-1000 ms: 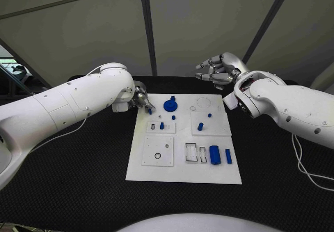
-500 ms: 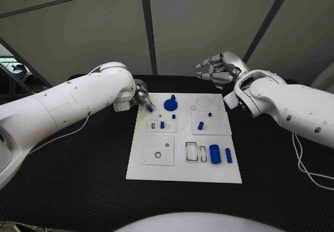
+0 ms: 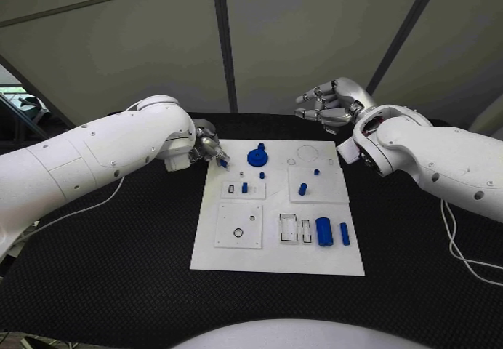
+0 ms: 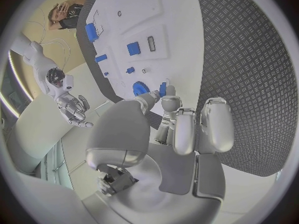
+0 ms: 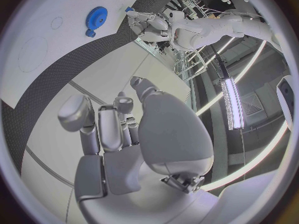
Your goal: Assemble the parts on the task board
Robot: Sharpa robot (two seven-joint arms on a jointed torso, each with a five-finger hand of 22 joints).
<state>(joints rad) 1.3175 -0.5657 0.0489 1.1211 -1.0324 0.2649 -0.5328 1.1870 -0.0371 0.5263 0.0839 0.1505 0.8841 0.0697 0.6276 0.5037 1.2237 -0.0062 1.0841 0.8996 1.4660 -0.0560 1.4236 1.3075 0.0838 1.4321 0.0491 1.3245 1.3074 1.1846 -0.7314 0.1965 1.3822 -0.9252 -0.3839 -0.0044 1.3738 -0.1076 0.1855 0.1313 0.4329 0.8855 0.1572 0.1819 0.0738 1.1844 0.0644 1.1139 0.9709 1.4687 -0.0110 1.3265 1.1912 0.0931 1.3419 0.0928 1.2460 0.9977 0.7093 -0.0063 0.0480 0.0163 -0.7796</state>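
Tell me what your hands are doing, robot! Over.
Left hand pinches small blue part at task board edge. Right hand curled, holding nothing. Nothing blocking.

Black table (image 3: 115, 247) with a textured, diamond-patterned mat surface is carrying everything. White task board (image 3: 275, 262) is lying flat on it, mid-table, long side running away from the robot. Board's far left corner is sitting near the left arm, far right corner near the right arm. A thin white cable (image 3: 461, 254) is trailing across the mat at the right side, well apart from the board. Another white cable (image 3: 89, 206) is hanging over the mat at left.
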